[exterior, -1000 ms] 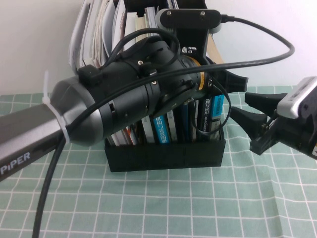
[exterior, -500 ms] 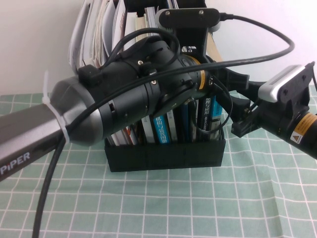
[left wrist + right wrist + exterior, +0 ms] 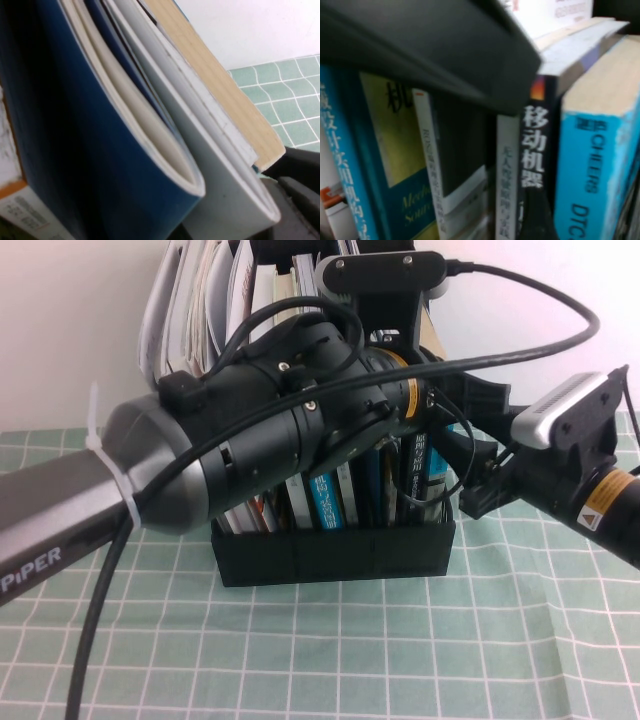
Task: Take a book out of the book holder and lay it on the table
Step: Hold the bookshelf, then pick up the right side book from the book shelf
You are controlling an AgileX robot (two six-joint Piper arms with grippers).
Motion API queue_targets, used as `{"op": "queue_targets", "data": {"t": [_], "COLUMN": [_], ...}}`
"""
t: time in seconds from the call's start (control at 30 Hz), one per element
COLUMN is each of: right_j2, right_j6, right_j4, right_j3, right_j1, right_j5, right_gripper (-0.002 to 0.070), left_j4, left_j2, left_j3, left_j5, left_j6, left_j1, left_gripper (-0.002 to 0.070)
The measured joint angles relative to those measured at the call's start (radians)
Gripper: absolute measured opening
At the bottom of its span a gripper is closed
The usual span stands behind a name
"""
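The black book holder [image 3: 335, 555] stands upright on the table [image 3: 300, 660], packed with books. In the right wrist view the book [image 3: 592, 165] shows its cyan spine with black "DTC" lettering, upright at the end of the row beside a black-spined book [image 3: 535, 150]. My right gripper [image 3: 458, 430] comes in from the right, open, its fingers [image 3: 430, 50] spread at the right end of the row; contact cannot be made out. My left arm [image 3: 260, 430] reaches over the holder from the left, and its gripper is partly in sight at the book tops.
Curled magazines [image 3: 195, 300] lean at the holder's back left against a white wall. Black cables [image 3: 540, 300] loop over both wrists. Blue and grey book tops [image 3: 150, 150] fill the left wrist view. Green grid cloth spreads in front of the holder.
My right gripper has moved left from beside the holder to the right end of the row of books, still open. The left arm and the books have not moved.
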Motion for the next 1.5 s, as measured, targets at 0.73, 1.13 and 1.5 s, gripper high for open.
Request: {"op": "queue_targets", "data": {"t": [0.73, 1.13, 1.5], "right_j2": [0.007, 0.158, 0.222], "right_j6": [-0.181, -0.150, -0.154], "right_j4": [0.213, 0.185, 0.201], "right_j3": [-0.036, -0.044, -0.052], "right_j1": [0.047, 0.047, 0.053], "right_j5": [0.064, -0.106, -0.158], "right_gripper": [0.0368, 0.0285, 0.0244], "left_j4": [-0.009, -0.014, -0.023], "left_j2": [0.000, 0.000, 0.000], "left_j3": [0.000, 0.000, 0.000], "left_j5": [0.000, 0.008, 0.053], "left_j6": [-0.008, -0.009, -0.009], "left_j1": [0.000, 0.000, 0.000], "left_gripper": [-0.0003, -0.0003, -0.0003]}}
